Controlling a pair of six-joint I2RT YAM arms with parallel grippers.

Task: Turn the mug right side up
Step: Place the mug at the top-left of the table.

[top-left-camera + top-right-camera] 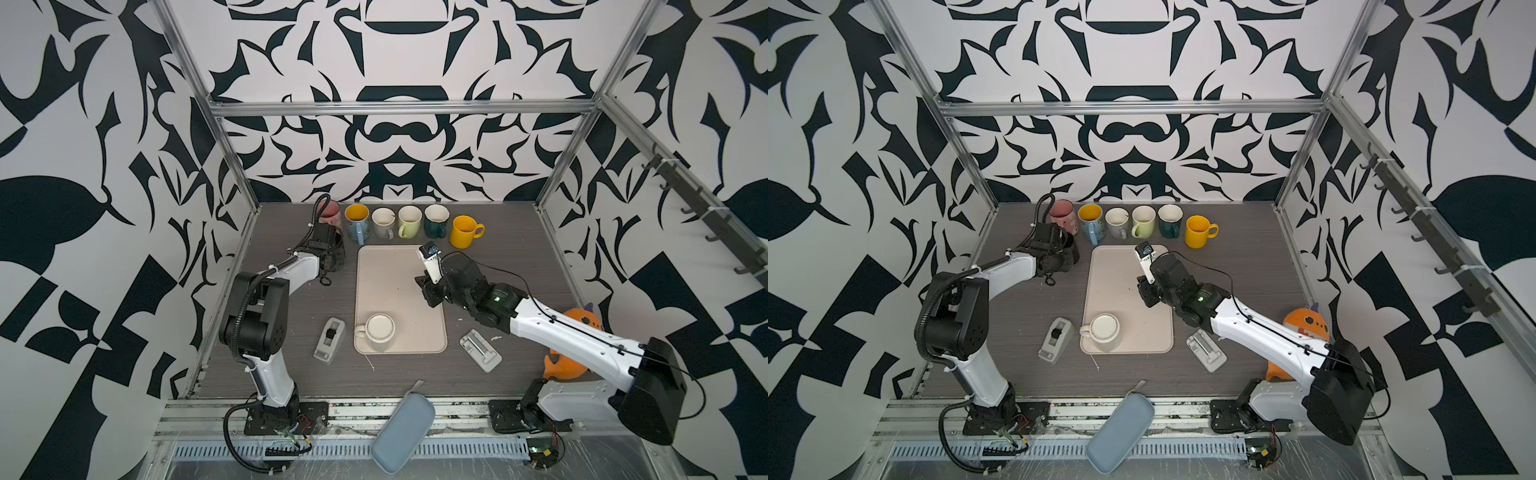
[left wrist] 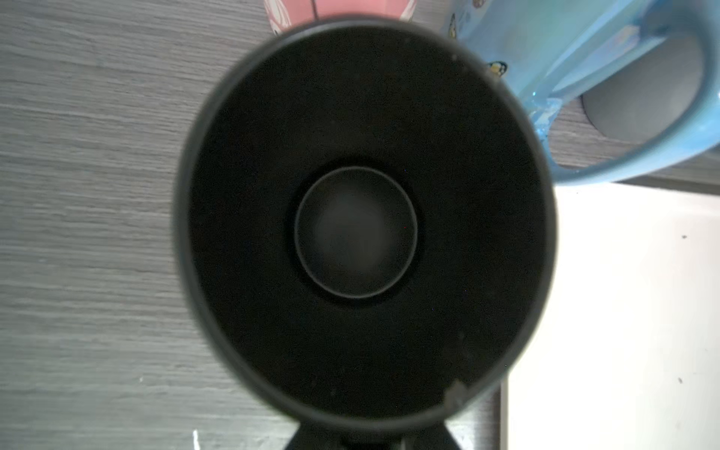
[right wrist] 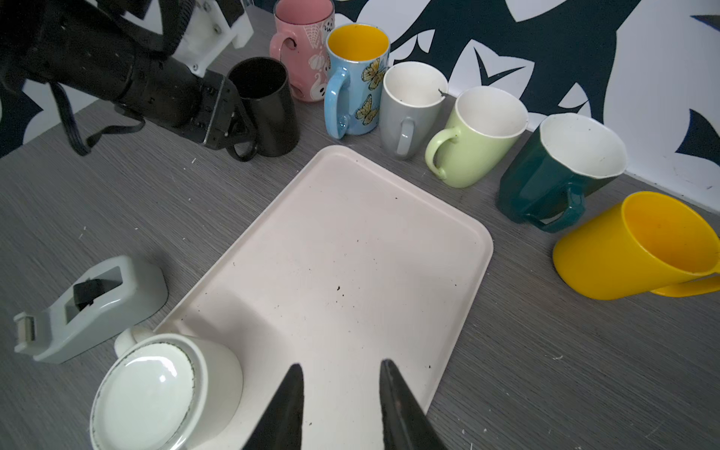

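While the left gripper (image 3: pixel 241 134) is parked at the handle of the black mug (image 3: pixel 269 109), that mug stands mouth-up on the table beside the pink mug (image 3: pixel 302 39) and blue mug (image 3: pixel 356 78), so I'd guess this is the let-go step. Can't tell if its fingers are clamped or slack, since the handle hides them. The white mug (image 3: pixel 156 389) sits bottom-up on a corner of the tray (image 3: pixel 350 233). It's probably next and needs a side grab and a flip. The right gripper (image 3: pixel 339 393) hovers over the tray, fingers apart, empty.
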